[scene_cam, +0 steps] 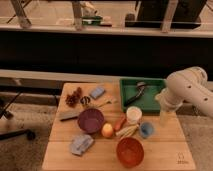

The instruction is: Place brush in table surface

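The brush has a slim black handle and a rounded greyish head. It lies slanted inside the green tray at the back right of the table. The table surface is light slatted wood with a small dark logo at its front right corner. My gripper hangs from the white arm at the right, above the table's right edge. It is near the tray's front right corner and apart from the brush. I see nothing held in it.
A white cup, a small blue cup, a carrot, a purple bowl, an orange bowl, a fruit, a blue cloth, a blue sponge, a dark grey bar and a pale utensil crowd the tabletop.
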You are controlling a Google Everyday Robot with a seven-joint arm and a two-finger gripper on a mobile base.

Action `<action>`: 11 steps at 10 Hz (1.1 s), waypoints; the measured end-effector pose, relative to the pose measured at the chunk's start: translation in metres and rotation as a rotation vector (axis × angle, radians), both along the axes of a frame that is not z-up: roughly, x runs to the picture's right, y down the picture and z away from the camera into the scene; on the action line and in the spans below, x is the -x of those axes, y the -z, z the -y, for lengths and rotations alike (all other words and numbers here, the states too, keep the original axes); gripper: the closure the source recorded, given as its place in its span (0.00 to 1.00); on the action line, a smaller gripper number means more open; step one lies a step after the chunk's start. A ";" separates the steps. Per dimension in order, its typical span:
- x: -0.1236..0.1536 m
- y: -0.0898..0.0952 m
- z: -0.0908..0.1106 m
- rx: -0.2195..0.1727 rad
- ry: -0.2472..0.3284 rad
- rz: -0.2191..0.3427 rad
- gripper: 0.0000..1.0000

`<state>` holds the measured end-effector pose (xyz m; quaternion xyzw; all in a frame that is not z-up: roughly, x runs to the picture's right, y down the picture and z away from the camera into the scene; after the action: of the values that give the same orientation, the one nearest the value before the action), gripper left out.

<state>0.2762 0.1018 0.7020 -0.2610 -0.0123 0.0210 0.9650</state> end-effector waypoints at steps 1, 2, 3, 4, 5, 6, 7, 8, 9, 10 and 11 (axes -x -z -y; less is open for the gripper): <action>0.001 -0.003 0.001 -0.003 0.002 0.007 0.20; 0.003 -0.006 0.003 -0.007 0.004 0.015 0.20; 0.007 -0.010 0.006 -0.010 0.009 0.026 0.20; 0.011 -0.015 0.009 -0.013 0.017 0.042 0.20; 0.013 -0.019 0.011 -0.016 0.021 0.053 0.20; 0.014 -0.023 0.012 -0.016 0.025 0.062 0.20; 0.016 -0.028 0.014 -0.018 0.034 0.072 0.20; 0.019 -0.031 0.016 -0.019 0.043 0.080 0.20; 0.024 -0.036 0.020 -0.019 0.053 0.092 0.20; 0.028 -0.043 0.024 -0.018 0.065 0.108 0.20; 0.029 -0.047 0.024 -0.008 0.073 0.120 0.20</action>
<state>0.2473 0.0775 0.7493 -0.2583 -0.0606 -0.0300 0.9637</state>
